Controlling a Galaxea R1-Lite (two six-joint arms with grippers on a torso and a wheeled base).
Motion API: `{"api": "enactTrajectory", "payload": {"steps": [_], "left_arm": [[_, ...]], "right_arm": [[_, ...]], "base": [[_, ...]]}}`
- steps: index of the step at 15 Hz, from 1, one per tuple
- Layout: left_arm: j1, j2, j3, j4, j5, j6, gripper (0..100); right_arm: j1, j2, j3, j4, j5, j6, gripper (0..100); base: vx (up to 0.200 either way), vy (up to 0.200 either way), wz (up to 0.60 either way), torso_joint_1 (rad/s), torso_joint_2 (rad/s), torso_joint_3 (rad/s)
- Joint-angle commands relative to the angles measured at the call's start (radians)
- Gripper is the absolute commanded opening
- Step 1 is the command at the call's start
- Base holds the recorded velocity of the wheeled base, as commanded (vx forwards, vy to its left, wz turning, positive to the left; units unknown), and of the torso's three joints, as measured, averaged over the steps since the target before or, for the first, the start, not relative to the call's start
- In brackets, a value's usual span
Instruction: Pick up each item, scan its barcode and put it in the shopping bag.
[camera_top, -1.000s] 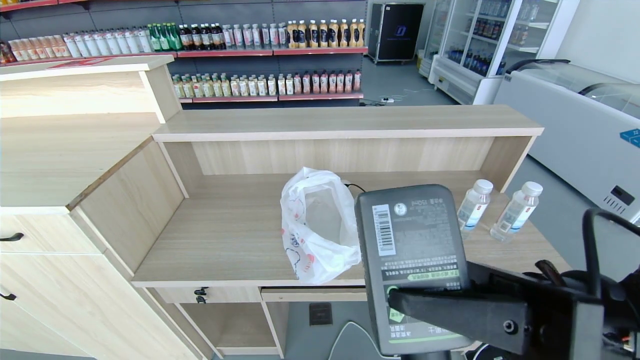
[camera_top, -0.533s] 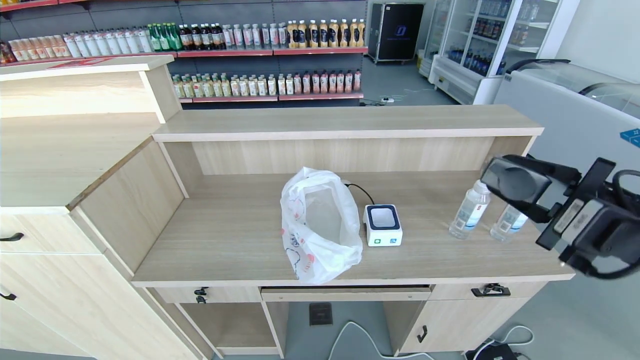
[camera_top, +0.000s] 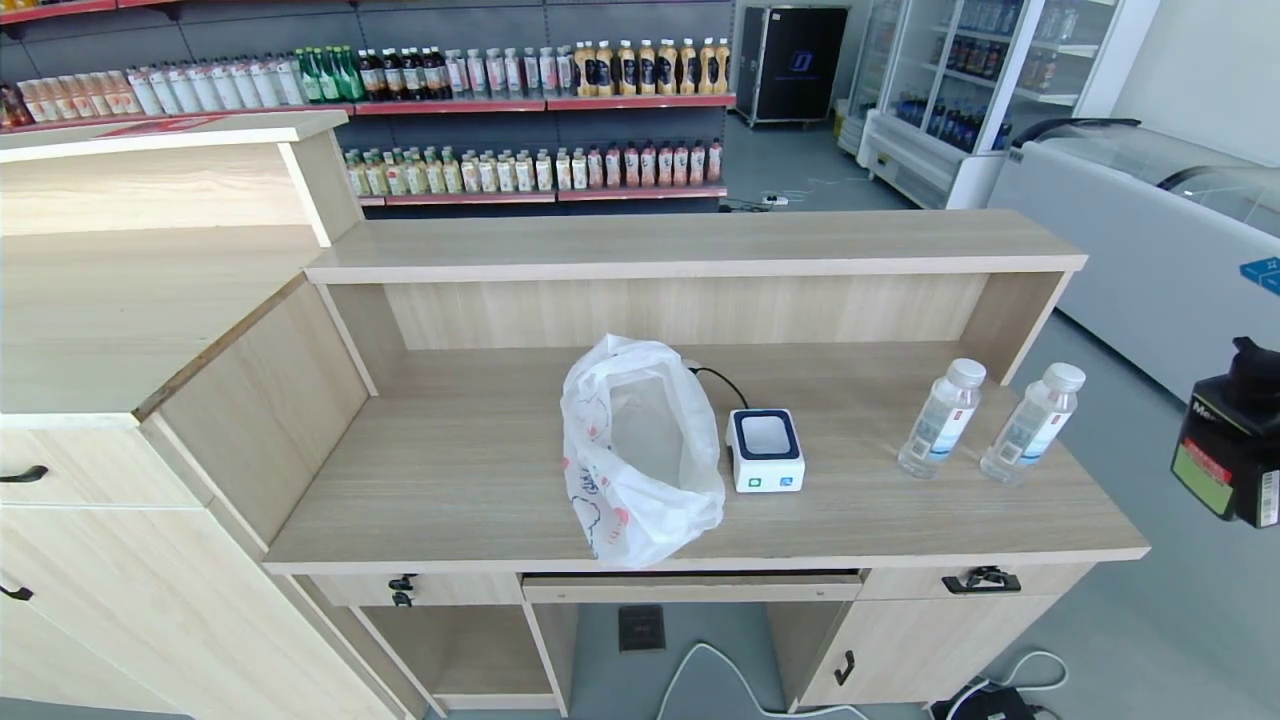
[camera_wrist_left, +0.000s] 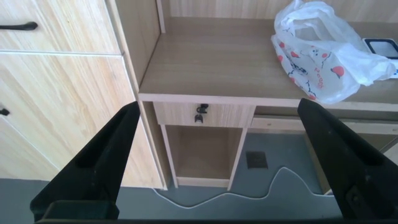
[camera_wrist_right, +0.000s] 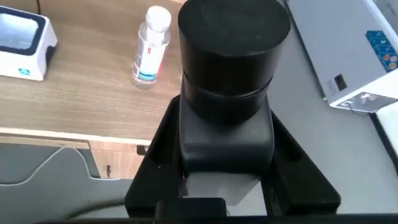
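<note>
Head view: the black bottle (camera_top: 1228, 465) is in the air at the far right, beyond the right end of the counter (camera_top: 480, 470) and well apart from the scanner (camera_top: 765, 450). In the right wrist view my right gripper (camera_wrist_right: 225, 124) is clamped on this bottle, one finger on each side of its body, with the round cap pointing away from the wrist.

My left gripper (camera_wrist_left: 219, 107) has its fingers wide apart and holds nothing. It hangs in front of the left part of the counter, higher than the top.

On the counter the white shopping bag (camera_top: 640, 450) stands in the middle with its mouth open upward. The scanner is just beside it on the right. Two water bottles stand upright near the right end, one (camera_top: 940, 418) left of the other (camera_top: 1030, 425).

I judge that the step in hand is scanning: the bottle is picked up, but it is not yet over the scanner. The next move calls for carrying it left to the scanner window, passing above the two water bottles so that I do not knock them. The label side with the barcode must face down to the window. After that the bottle goes into the bag's open mouth.
</note>
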Motion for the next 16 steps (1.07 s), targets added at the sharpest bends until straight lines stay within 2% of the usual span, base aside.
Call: {"api": "enactTrajectory", "payload": {"steps": [1, 3, 4, 6, 7, 8, 9, 10, 12, 15, 16], "left_arm": [[0.001, 0.000, 0.000, 0.000, 0.000, 0.000, 100], [0.001, 0.000, 0.000, 0.000, 0.000, 0.000, 100], [0.001, 0.000, 0.000, 0.000, 0.000, 0.000, 100], [0.001, 0.000, 0.000, 0.000, 0.000, 0.000, 100], [0.001, 0.000, 0.000, 0.000, 0.000, 0.000, 100], [0.001, 0.000, 0.000, 0.000, 0.000, 0.000, 100], [0.001, 0.000, 0.000, 0.000, 0.000, 0.000, 100], [0.001, 0.000, 0.000, 0.000, 0.000, 0.000, 100], [0.001, 0.000, 0.000, 0.000, 0.000, 0.000, 100], [0.001, 0.000, 0.000, 0.000, 0.000, 0.000, 100], [0.001, 0.000, 0.000, 0.000, 0.000, 0.000, 100]], "right_arm": [[-0.010, 0.001, -0.019, 0.000, 0.034, 0.041, 0], [0.026, 0.002, -0.072, 0.033, 0.037, 0.153, 0], [0.039, 0.004, -0.122, 0.100, 0.032, 0.206, 0], [0.041, 0.025, -0.273, 0.335, 0.034, 0.325, 0], [0.042, 0.044, -0.333, 0.402, 0.054, 0.437, 0], [0.042, 0.059, -0.367, 0.419, 0.105, 0.529, 0], [0.018, 0.110, -0.410, 0.407, 0.261, 0.753, 0], [-0.027, 0.146, -0.416, 0.353, 0.348, 0.863, 0], [-0.050, 0.214, -0.396, 0.276, 0.379, 0.888, 0], [-0.099, 0.291, -0.410, 0.256, 0.451, 0.886, 0], [-0.137, 0.361, -0.425, 0.218, 0.525, 0.886, 0]], "base": [[0.000, 0.000, 0.60, 0.002, 0.00, -0.002], [0.000, 0.000, 0.60, -0.002, 0.00, 0.002], [0.000, 0.000, 0.60, 0.012, 0.00, -0.002], [0.000, 0.000, 0.60, 0.007, 0.00, 0.007], [0.000, 0.000, 0.60, -0.007, 0.00, 0.002], [0.000, 0.000, 0.00, 0.000, 0.00, 0.000], [0.000, 0.000, 0.00, 0.000, 0.00, 0.000], [0.000, 0.000, 0.00, 0.000, 0.00, 0.000], [0.000, 0.000, 0.00, 0.000, 0.00, 0.000], [0.000, 0.000, 0.00, 0.000, 0.00, 0.000], [0.000, 0.000, 0.00, 0.000, 0.00, 0.000]]}}
